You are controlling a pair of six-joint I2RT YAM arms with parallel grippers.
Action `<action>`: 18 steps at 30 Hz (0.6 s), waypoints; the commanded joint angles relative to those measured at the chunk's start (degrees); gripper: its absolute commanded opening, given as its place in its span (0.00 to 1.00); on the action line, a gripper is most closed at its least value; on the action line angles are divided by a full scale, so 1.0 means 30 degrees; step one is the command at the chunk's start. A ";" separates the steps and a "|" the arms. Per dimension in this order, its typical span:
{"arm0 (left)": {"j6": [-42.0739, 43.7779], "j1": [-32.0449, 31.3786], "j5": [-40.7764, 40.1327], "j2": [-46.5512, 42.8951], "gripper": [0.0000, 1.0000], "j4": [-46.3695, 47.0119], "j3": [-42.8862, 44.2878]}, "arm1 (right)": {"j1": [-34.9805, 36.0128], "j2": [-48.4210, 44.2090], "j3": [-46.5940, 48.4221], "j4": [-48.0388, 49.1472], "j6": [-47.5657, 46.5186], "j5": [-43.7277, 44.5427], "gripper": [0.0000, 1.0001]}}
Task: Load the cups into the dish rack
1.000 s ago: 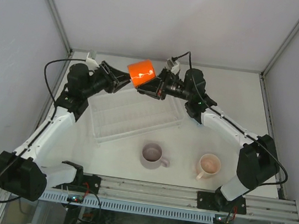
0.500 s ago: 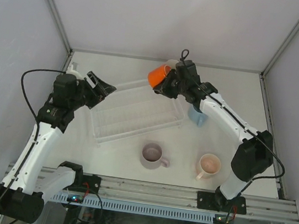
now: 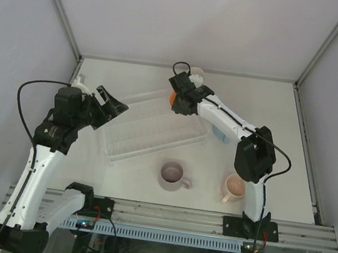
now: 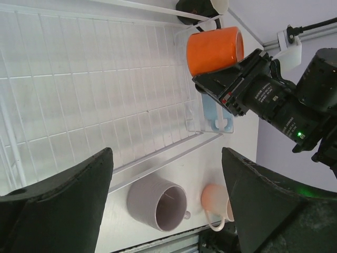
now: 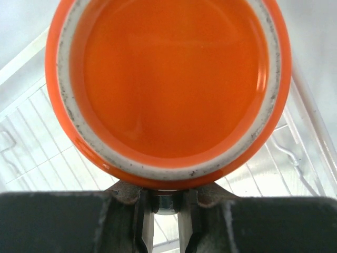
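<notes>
Where rack (image 3: 143, 132) ends (far), mug (image 3: 172, 98) hangs.

1. Top view: bright, even, diffuse light, no clear source. White table (image 3: 283, 117) & walls near washed-out. Shadows v. faint, low contrast round the right pincer (image 3: 176, 100).
2. Left wrist view: sharp ahead of the left pincer (image 4: 167, 168). Its fingers (image 4: 58, 205) at btm are dark, blurred, no detail. Beyond them the dish rack (image 4: 79, 79) is pale, wires bow slightly twd frame edges.
3. Right wrist view: orange mug (image 5: 168, 89) just above the pincer is in focus w/ soft sheen inside. Rack behind it is overexposed & soft. Pincer body below is underexposed.
</notes>
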 commanded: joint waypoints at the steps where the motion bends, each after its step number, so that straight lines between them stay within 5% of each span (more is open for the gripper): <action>1: 0.0833 0.0033 -0.0116 -0.0615 0.87 -0.0472 0.1327 | -0.0080 -0.0082 0.1756 0.0637 -0.0848 0.2328 0.00; 18: 0.1427 0.0060 -0.0959 -0.1847 0.90 -0.1356 0.1564 | -0.0218 0.2860 0.3133 0.0276 -0.1534 0.2938 0.00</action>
